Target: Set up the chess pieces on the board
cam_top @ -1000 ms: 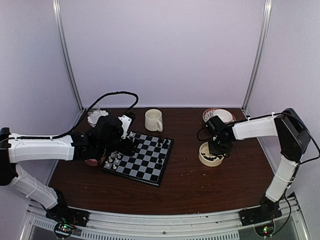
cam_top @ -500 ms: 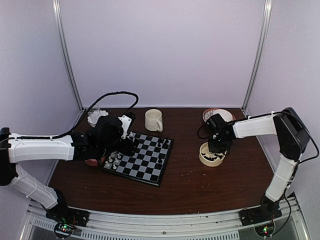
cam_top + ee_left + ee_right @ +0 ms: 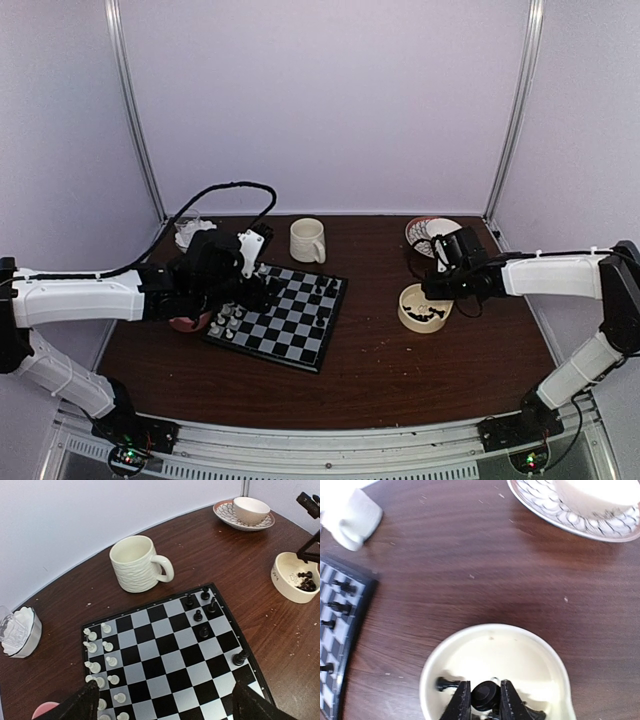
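Observation:
The board (image 3: 290, 318) lies left of centre; it also shows in the left wrist view (image 3: 165, 655). White pieces (image 3: 106, 645) stand in two files along its left side, and a few black pieces (image 3: 198, 615) stand at its far right corner. My left gripper (image 3: 262, 292) hovers over the board's left part, open and empty (image 3: 162, 707). My right gripper (image 3: 440, 286) is over the cream bowl (image 3: 427, 675), shut on a black piece (image 3: 486, 696). More black pieces (image 3: 445, 683) lie in that bowl.
A cream mug (image 3: 307, 240) stands behind the board. A patterned saucer with a bowl (image 3: 437, 232) is at the back right. A white bowl with a clear cup in it is at the back left. A pink-red bowl (image 3: 185, 323) sits beside the board's left edge.
My right arm's elbow has swung down and out to the right, and its wrist has shifted right and back over the cream bowl. My left arm has barely moved.

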